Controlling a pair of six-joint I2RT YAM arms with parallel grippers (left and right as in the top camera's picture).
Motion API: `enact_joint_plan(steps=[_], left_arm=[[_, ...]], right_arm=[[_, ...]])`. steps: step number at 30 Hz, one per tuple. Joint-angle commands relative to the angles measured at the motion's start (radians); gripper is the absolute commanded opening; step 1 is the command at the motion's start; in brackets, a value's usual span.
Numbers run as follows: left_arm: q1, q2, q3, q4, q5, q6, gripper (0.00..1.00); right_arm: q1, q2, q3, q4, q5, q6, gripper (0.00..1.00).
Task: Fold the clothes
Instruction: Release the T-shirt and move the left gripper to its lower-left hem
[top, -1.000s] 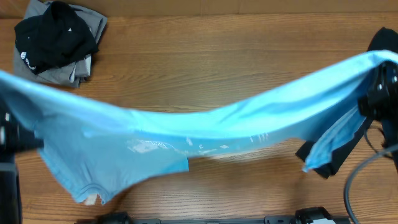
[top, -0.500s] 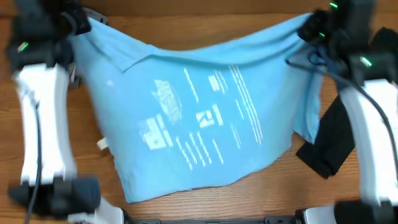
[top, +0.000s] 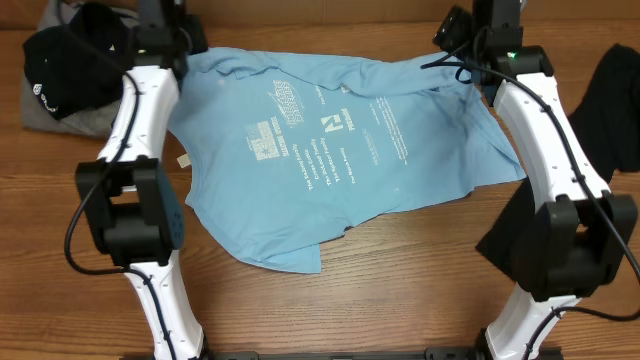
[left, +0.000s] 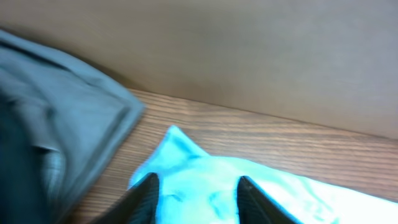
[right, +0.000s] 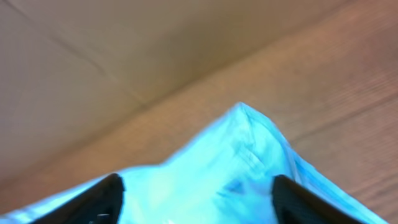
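Note:
The light blue T-shirt (top: 340, 160) lies spread on the wooden table, its white lettering facing up. My left gripper (top: 175, 45) hovers over the shirt's back left corner. In the left wrist view that corner (left: 186, 155) lies under and between the parted fingers of the left gripper (left: 198, 190), which is open. My right gripper (top: 458, 50) is over the back right corner. The right wrist view shows this corner (right: 242, 143) below the right gripper (right: 198, 186), whose jaws stand wide open. A plain black garment (top: 612, 110) lies at the table's right edge.
A pile of clothes (top: 70, 65), black on grey, sits at the back left, close to my left arm; its grey fabric (left: 56, 137) fills the left of the left wrist view. A brown wall (left: 249, 56) rises just behind the table's back edge.
The shirt hung stretched in the air between both shut grippers. It was swung to the back of the table and laid flat, and both grippers opened and let it go.

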Motion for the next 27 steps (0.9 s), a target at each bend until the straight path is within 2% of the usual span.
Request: enact_joint_plan(steps=[1,3,6,9,11,13,15,16,19,22,27], left_arm=[[-0.029,-0.013,0.010,0.002,-0.018,0.039,0.51],[-0.039,-0.039,0.018,-0.035,-0.017,0.039,0.53],[-0.054,-0.112,0.026,-0.142,-0.006,0.038,0.68],[-0.069,-0.211,0.026,-0.298,0.035,0.038,0.73],[-0.080,-0.275,0.026,-0.428,0.092,0.038,0.83],[-0.092,-0.314,0.026,-0.534,0.159,0.038,0.86],[-0.108,-0.331,0.026,-0.647,0.270,0.039,0.88],[-0.128,-0.332,0.026,-0.745,0.372,0.039,0.88],[-0.175,-0.320,0.024,-0.917,0.486,0.068,0.86],[-0.264,-0.308,0.023,-1.109,0.439,0.084,0.83],[-0.346,-0.306,-0.018,-1.212,0.406,0.080,0.87]], right_arm=[[-0.039,-0.002,0.019,-0.041,0.003,-0.022,0.96],[-0.058,-0.018,0.035,-0.091,0.003,-0.021,1.00],[-0.087,-0.046,0.075,-0.188,0.002,-0.021,1.00],[-0.117,-0.068,0.113,-0.289,-0.024,-0.033,1.00],[-0.139,-0.071,0.129,-0.362,-0.066,-0.048,1.00],[-0.156,-0.071,0.130,-0.422,-0.110,-0.055,1.00],[-0.171,-0.067,0.129,-0.491,-0.122,-0.055,1.00],[-0.181,-0.064,0.129,-0.533,-0.122,-0.070,1.00],[-0.201,-0.061,0.123,-0.565,-0.102,-0.101,1.00],[-0.253,-0.039,0.119,-0.602,-0.104,-0.118,1.00],[-0.308,-0.022,0.095,-0.605,-0.108,-0.117,1.00]])
